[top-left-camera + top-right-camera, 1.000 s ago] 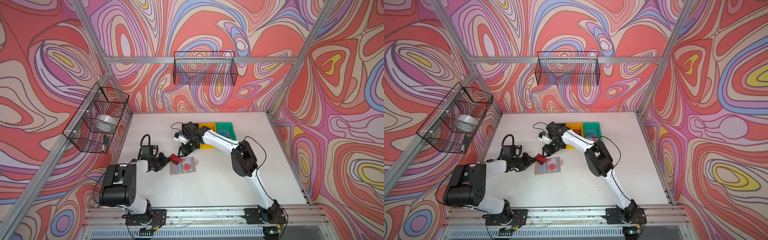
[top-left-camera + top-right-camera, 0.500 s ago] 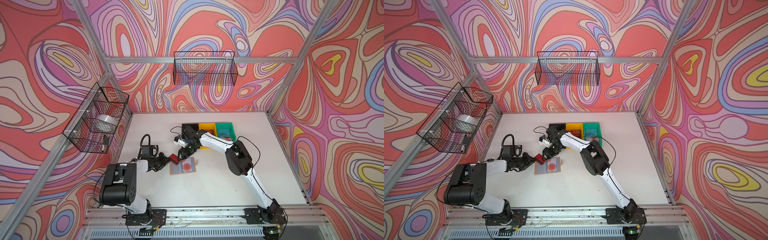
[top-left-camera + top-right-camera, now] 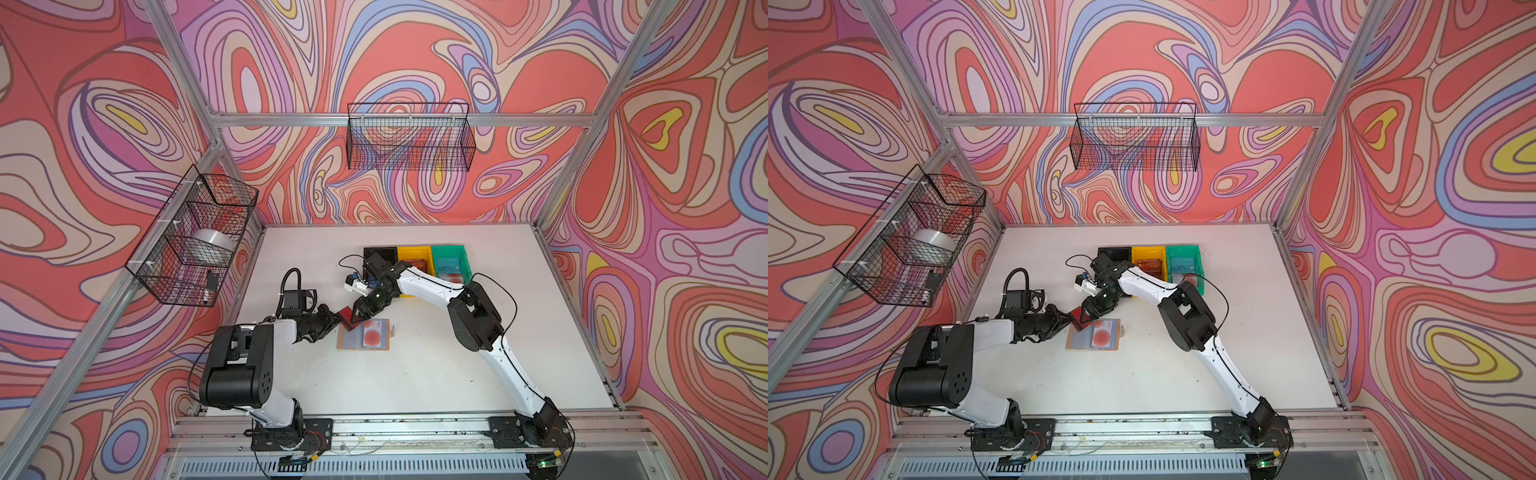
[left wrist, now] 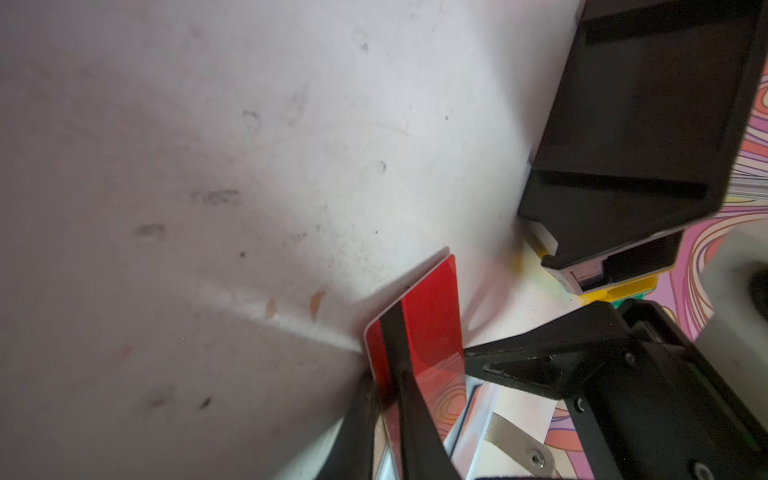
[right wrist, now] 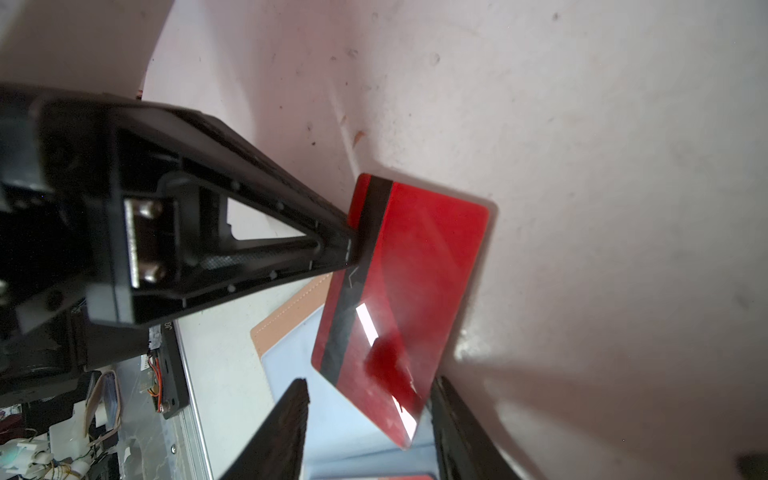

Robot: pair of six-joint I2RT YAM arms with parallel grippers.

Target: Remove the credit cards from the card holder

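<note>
Red plastic with a black stripe down one side: that is the red card [image 5: 415, 270], and the left gripper [image 5: 349, 249] is pinching it tight by the edge next to the stripe. The card is held up at a slant, off the white table [image 3: 415, 374], over one corner of the card holder [image 5: 286, 324]. I cannot tell if its low corner touches the clear sleeve. The right gripper [image 5: 370, 380] has its two black fingers [image 5: 291, 415] spread apart, one on each side of the card's low end. There is a clear gap next to one finger, so it is not squeezing the card. In both top views the two grippers meet nose to nose at the far left corner of the card holder [image 3: 351, 338], which lies open and flat near the middle of the table. Its tan edge shows around the bluish sleeves. A pale card [image 3: 372, 334] with a big red circle sits inside the right-hand sleeve. At the back of the table three little bins stand in a row, touching each other: a black bin [image 3: 379, 253], a yellow bin [image 3: 409, 252] and a green bin [image 3: 449, 249]. A second red card [image 3: 1150, 264] marked "VIP" lies in the yellow bin. A blue card [image 3: 1181, 266] lies in the green bin. The right arm reaches across in front of the bins and hides part of them.
</note>
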